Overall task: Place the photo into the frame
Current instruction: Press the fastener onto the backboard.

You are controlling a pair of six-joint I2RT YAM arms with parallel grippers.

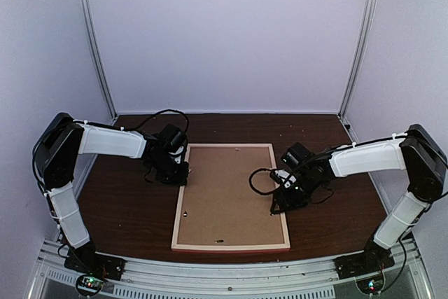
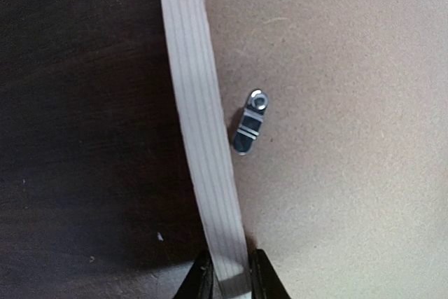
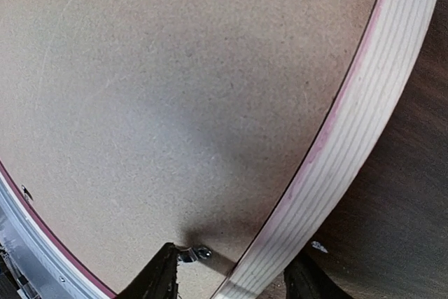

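Observation:
The frame lies face down in the middle of the table, its pale wood back edges up and a thin pink line along the inside. A plain brown backing board fills it. The photo is hidden. My left gripper is shut on the frame's left rail, one finger on each side. My right gripper stands open astride the right rail. Its inner finger touches a small metal turn clip, and its outer finger is against the rail's outer edge.
Another metal turn clip sits on the backing board just inside the left rail. The dark wooden table runs round the frame. White walls close the back and sides. An aluminium rail borders the near edge.

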